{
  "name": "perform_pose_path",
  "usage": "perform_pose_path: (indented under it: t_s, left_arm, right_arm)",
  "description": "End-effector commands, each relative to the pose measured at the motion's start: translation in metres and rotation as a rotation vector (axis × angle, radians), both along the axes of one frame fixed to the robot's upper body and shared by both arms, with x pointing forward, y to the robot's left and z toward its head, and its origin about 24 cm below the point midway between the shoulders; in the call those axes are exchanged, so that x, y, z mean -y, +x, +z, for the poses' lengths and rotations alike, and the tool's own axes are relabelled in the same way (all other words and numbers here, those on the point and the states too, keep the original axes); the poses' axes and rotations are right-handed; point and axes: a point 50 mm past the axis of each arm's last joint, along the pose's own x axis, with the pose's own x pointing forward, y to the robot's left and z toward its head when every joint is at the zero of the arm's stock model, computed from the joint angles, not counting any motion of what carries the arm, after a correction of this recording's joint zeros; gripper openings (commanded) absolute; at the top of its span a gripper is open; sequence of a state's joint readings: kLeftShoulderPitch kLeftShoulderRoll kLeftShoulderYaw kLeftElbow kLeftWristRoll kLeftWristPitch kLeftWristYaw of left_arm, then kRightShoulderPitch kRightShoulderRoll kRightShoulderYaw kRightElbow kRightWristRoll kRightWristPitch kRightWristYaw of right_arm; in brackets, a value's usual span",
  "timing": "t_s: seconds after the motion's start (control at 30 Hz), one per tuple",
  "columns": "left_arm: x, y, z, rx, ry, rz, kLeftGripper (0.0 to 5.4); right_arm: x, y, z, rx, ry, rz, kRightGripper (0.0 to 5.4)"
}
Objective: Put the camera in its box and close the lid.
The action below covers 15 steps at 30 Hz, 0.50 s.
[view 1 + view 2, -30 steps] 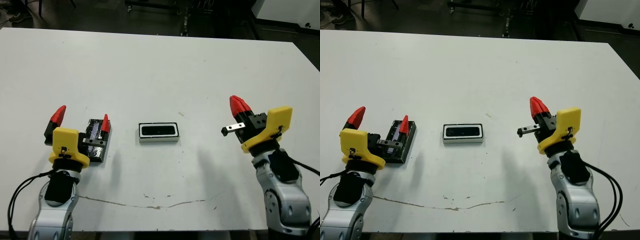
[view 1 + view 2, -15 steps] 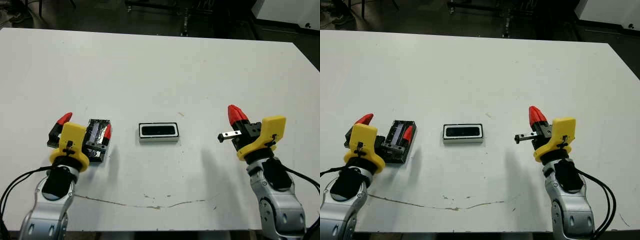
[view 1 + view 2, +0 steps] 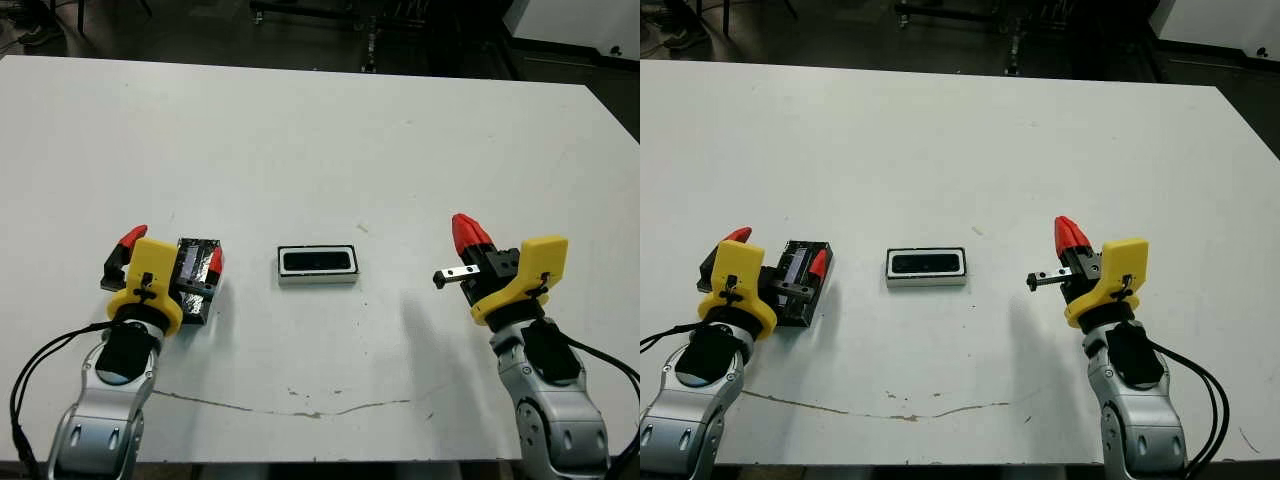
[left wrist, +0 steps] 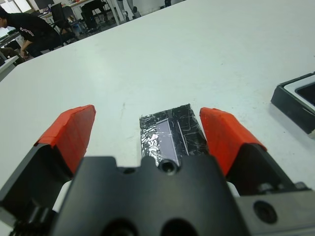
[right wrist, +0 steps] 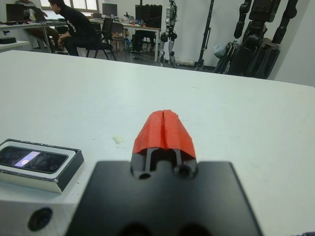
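Camera [image 3: 317, 261] already appears to lie in the box [image 3: 317, 279], a dark bar filling the white-rimmed tray near the middle of the tabletop [image 3: 320, 140]. So, as I judge it, the first half of the task is done and the step in hand is picking up the lid [image 3: 192, 262].

From the head views, the lid lies flat at the box's 9 o'clock, well apart from it. The left jaws stand wide open astride it, one red tip on either side, gripping nothing. The right jaws wait at the box's 3 o'clock, well apart, pressed together and empty.

In the left wrist view the lid [image 4: 170, 130] sits between the two spread fingertips [image 4: 71, 130], and neither can be seen to press on it. It is glossy black with marbled reflections and a pale stripe running along its length. A corner of the box [image 4: 295, 101] shows to one side, and a person [image 4: 24, 29] sits far beyond the tabletop.

In the right wrist view the red tips [image 5: 164, 130] meet with no gap and hold nothing. The box [image 5: 29, 173] lies ahead and to one side, with the camera [image 5: 32, 158] dark inside it and flush below the rim. Another person [image 5: 74, 24] sits in the background.

Next, the left jaws must close on the lid's long edges, lift it, carry it toward 3 o'clock and set it squarely over the tray. The lid is thin, flat and slick, so it may slip.
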<state>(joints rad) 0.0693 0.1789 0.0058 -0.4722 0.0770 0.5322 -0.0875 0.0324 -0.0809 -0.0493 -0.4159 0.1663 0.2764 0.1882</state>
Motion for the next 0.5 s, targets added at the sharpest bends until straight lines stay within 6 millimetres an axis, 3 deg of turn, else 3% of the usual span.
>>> perform_pose_path:
  t_s: [0.03,0.5]
  left_arm:
    - [0.0005,0.0025,-0.0030,-0.028,-0.024,0.002,5.40]
    - [0.0025,0.0048,-0.0044,-0.079,-0.042,0.006,5.40]
  right_arm:
    - [0.0014,-0.0015,-0.0030,-0.007,-0.004,-0.006,0.01]
    - [-0.0014,-0.0017,-0.0042,-0.009,0.001,0.004,0.01]
